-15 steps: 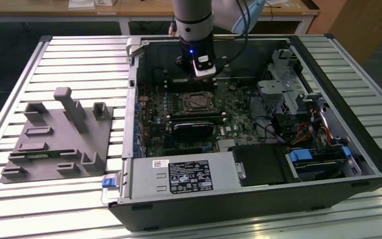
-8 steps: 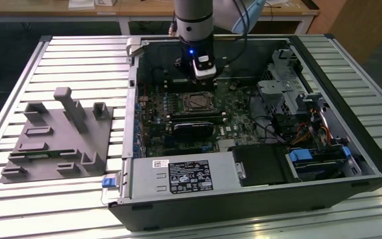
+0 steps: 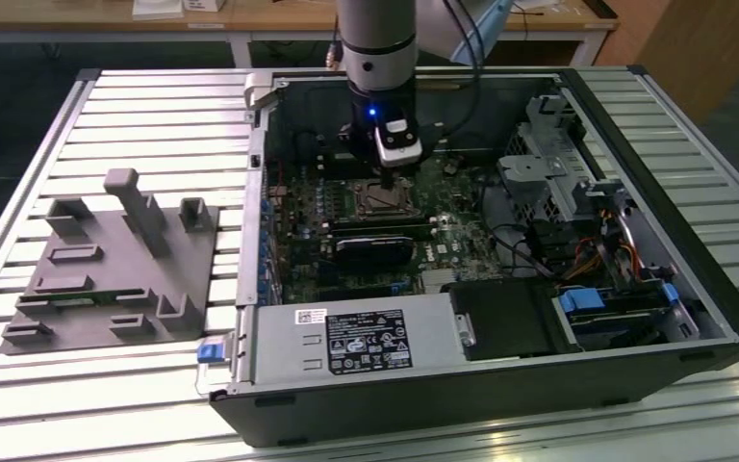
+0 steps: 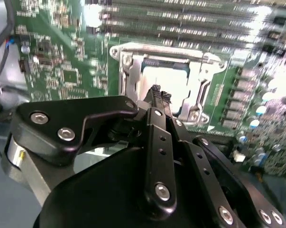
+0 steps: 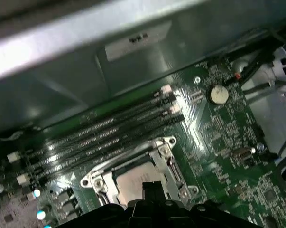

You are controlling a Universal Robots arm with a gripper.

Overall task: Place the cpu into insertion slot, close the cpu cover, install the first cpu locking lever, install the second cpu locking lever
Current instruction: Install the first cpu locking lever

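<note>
Now, what I saw:
Fingers (image 4: pixel 158 93): pressed together, gripping nothing, over the cpu (image 4: pixel 169 80).
Cpu: seated in the insertion slot (image 5: pixel 133 178), cpu cover (image 4: pixel 126 71) framing it.
Around: memory slots (image 5: pixel 109 133) beside; grey fixture (image 3: pixel 113 260) on the counter (image 3: pixel 151 115).

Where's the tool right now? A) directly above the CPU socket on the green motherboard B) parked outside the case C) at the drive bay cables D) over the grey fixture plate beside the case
A: in both wrist views the black tool hangs right over the silvery square cpu seated in the silver-rimmed insertion slot on the green motherboard; the exterior view puts the arm there too.
</note>
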